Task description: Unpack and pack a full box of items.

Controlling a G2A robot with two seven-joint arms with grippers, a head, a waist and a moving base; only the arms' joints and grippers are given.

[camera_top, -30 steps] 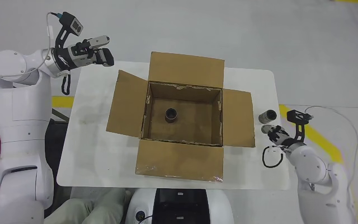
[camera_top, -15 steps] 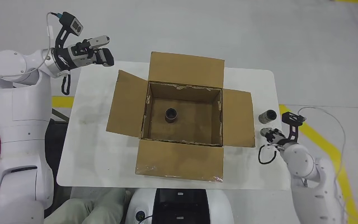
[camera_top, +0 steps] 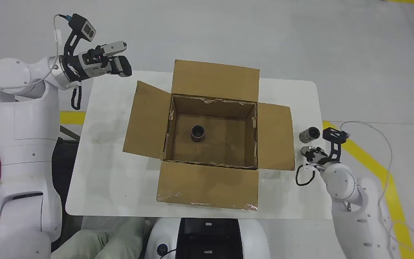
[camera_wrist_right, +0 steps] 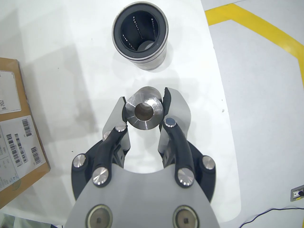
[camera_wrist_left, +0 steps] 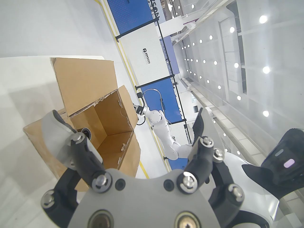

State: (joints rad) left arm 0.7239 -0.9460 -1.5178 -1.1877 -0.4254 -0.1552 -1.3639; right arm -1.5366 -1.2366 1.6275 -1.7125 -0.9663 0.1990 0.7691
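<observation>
Right tool (camera_wrist_right: 144,107) pinches a steel cylinder (camera_wrist_right: 154,103) at the box's (camera_top: 217,81) 3 o'clock, beside a bearing (camera_wrist_right: 152,60) on the surface (camera_wrist_right: 59,48), likely unpacking; left tool (camera_wrist_left: 128,119) hangs spread at 10 o'clock, out of the way

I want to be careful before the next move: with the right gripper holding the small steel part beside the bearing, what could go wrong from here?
1. The right gripper pinches the smooth round steel part only with its fingertips, so it might slip or twist.
2. The bearing sits just beside it, near the table edge; a bump could push it over the edge.
</observation>
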